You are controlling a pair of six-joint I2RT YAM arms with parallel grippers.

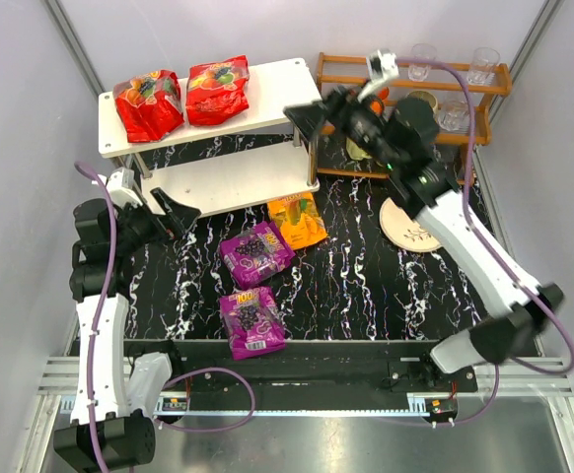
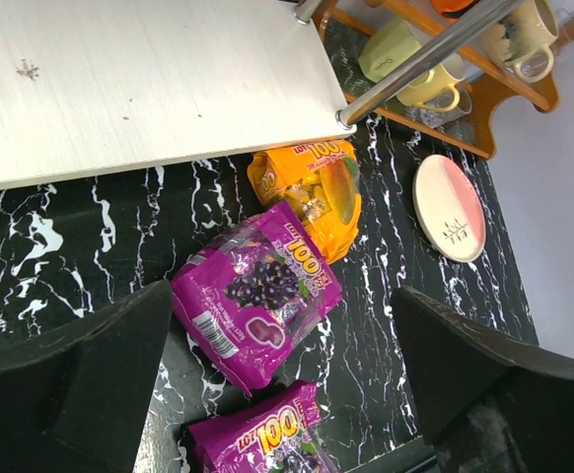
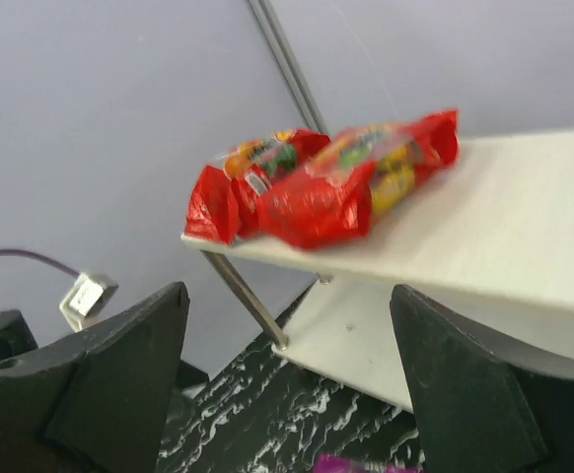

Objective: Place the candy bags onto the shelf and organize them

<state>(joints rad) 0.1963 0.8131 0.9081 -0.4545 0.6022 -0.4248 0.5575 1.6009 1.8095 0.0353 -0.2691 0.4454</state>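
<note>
Two red candy bags (image 1: 149, 102) (image 1: 217, 89) lie side by side on the top board of the white shelf (image 1: 272, 99); they also show in the right wrist view (image 3: 319, 184). An orange-yellow bag (image 1: 298, 219) and two purple bags (image 1: 255, 253) (image 1: 251, 321) lie on the black marble table in front of the shelf, also in the left wrist view (image 2: 317, 192) (image 2: 257, 293) (image 2: 262, 439). My left gripper (image 1: 177, 215) is open and empty, left of the purple bags. My right gripper (image 1: 307, 120) is open and empty, raised by the shelf's right end.
A brown wooden slatted rack (image 1: 410, 84) with mugs and glasses stands at the back right. A round pink-and-white plate (image 1: 408, 226) lies on the table in front of it. Grey walls close in both sides.
</note>
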